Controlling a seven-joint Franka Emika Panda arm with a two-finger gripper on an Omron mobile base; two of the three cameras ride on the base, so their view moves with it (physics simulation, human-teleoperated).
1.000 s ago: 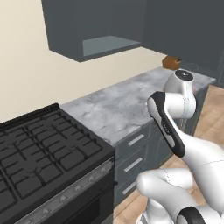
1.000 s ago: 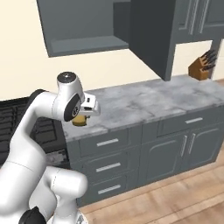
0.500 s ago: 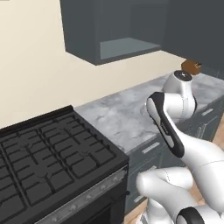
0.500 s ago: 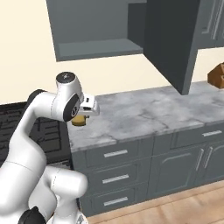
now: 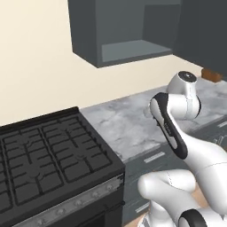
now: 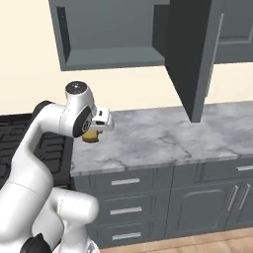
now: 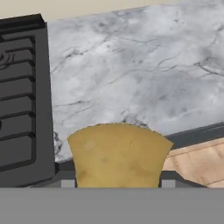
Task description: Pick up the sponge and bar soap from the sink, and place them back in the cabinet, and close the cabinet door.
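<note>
Now—sponge [image 7: 117, 154] in claw [image 6: 92, 135], cabinet [image 6: 113, 59] overhead

The dark slate-grey wall cabinet [image 6: 111, 34] gapes in the upper frame, its swung-out tall door [image 6: 190, 59] jutting over the bare grey marble counter [image 6: 163, 136]

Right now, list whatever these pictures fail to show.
- Gripper fingers: partly covered by the sponge in the hand view, tucked behind the hand in the right base view.
- Cabinet door: top cut off by the right base view's edge.
- Stove: left part cut by the left base view's edge.
</note>
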